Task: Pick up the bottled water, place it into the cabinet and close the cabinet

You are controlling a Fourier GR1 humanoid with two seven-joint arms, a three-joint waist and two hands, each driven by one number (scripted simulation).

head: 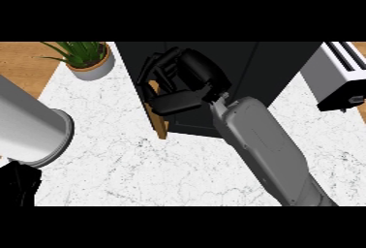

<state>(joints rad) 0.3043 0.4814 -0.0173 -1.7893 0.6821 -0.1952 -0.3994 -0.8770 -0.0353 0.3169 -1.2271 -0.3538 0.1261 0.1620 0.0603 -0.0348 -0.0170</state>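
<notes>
A: Bottled water? Hidden, maybe inside the cabinet (214, 63) at the desk's (143, 164) back edge.
B: Right hand (178, 82), fingers curled, holds the door (159, 118); swing it flush. Left hand (18, 184): cannot tell.

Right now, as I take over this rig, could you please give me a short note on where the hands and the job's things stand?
Right hand: up at the dark cabinet, fingers curled by the edge of its door; whether they grip anything cannot be told.
Left hand: only a dark part shows at the lower left edge, fingers not readable.
Bottled water: not visible anywhere on the marble counter; it may be hidden by the right hand or inside the cabinet, unconfirmed.
Done: nothing can be confirmed.
Left: confirm the bottle is in, then close the door, which stands ajar.
Nearby: potted plant, toaster.
</notes>
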